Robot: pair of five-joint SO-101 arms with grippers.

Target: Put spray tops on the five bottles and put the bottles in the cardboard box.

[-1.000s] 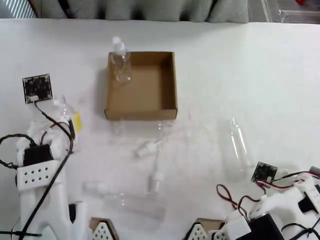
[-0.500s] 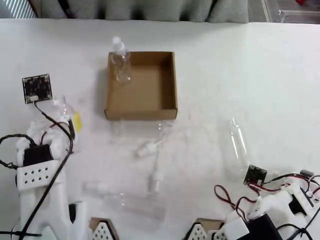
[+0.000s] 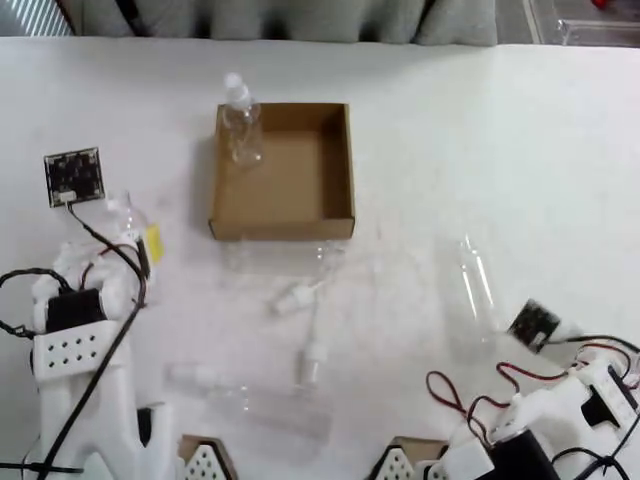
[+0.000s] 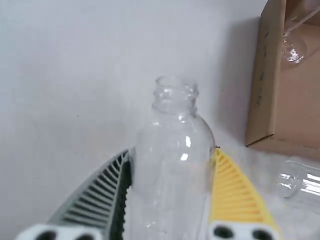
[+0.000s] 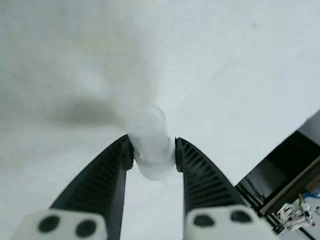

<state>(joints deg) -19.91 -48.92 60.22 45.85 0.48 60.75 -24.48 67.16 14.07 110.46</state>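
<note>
- Cardboard box [image 3: 283,170] on the white table [image 3: 500,150], far of centre; capped bottle [image 3: 241,125] upright in its far-left corner.
- Left gripper [image 4: 172,152], well left of the box: grey and yellow fingers clamped on an uncapped bottle [image 4: 172,180], clear, neck open.
- Right gripper [image 5: 152,142], at the near right: black fingers closed on a white spray top [image 5: 150,127], blurred.
- Three clear bottles lying loose: front bottle [image 3: 275,258] just near the box wall, right-hand bottle [image 3: 477,295] beside the right arm, near bottle [image 3: 265,405] toward the table's near edge.
- Three loose tops: first loose top [image 3: 295,297] and second loose top [image 3: 310,360], between front bottle and near bottle; third loose top at the left end of near bottle.
</note>
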